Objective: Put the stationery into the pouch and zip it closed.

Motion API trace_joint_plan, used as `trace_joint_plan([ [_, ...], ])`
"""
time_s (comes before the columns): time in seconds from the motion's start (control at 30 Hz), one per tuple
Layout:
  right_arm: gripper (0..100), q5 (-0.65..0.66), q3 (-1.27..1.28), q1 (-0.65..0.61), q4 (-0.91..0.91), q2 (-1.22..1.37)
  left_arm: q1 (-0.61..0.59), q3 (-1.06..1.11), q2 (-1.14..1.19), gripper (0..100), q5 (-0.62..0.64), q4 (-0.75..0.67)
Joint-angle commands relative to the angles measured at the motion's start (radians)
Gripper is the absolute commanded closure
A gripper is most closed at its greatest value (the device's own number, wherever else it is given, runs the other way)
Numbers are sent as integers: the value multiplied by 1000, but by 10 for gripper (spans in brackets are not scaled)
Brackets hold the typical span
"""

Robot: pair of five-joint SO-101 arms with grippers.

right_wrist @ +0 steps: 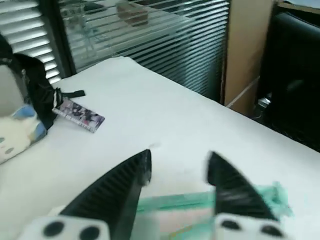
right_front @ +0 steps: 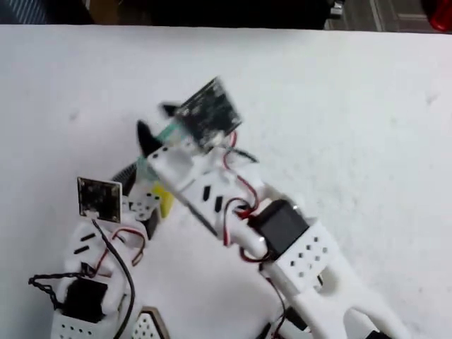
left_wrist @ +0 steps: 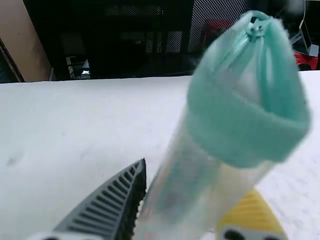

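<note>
A clear pouch (left_wrist: pixel 210 170) with a teal zipper band (left_wrist: pixel 250 115) stands upright, its zipper end uppermost. My left gripper (left_wrist: pixel 197 182) is shut on its body, between a grey finger (left_wrist: pixel 107 210) and a yellow finger (left_wrist: pixel 250 217). In the high view the left gripper (right_front: pixel 152 194) sits left of centre and the pouch (right_front: pixel 167 131) rises just behind it. My right gripper (right_front: pixel 157 123) hovers at the pouch's top. Its black fingers (right_wrist: pixel 120 190) are open and straddle the teal zipper strip (right_wrist: pixel 175 202). What is inside the pouch is too blurred to tell.
White table (right_front: pixel 339 106) with free room to the right and back. In the right wrist view, a small printed tag (right_wrist: pixel 79 115) and a dark-and-pale soft object (right_wrist: pixel 27 100) lie farther off. The table's far edge (right_front: pixel 226 27) borders a dark room.
</note>
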Motion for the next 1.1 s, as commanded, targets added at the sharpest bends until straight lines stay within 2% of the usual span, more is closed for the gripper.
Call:
trace_joint_plan([
  [0.0, 712, -34, -166, 73, 101, -2, -16, -3, -13, 767, 14, -26],
  [0.13, 746, -40, -262, 194, 154, -1, -65, -2, -13, 798, 15, -51],
  [0.27, 755, -31, -250, 289, 226, 41, -120, 5, -13, 841, 15, -83],
  [0.37, 760, 81, -244, 317, 337, 143, -130, 3, -13, 845, 15, -83],
  [0.47, 785, 221, -244, 314, 421, 288, -130, 3, -13, 845, 15, -83],
  [0.57, 822, 282, -245, 283, 446, 450, -130, 3, -13, 846, 15, -83],
  [0.73, 817, 307, -252, 228, 409, 685, -157, -2, -13, 846, 21, -80],
  [0.83, 798, 307, -252, 222, 364, 797, -206, -3, -13, 846, 87, -83],
  [1.07, 796, 307, -252, 206, 291, 917, -223, -3, -13, 846, 109, -83],
])
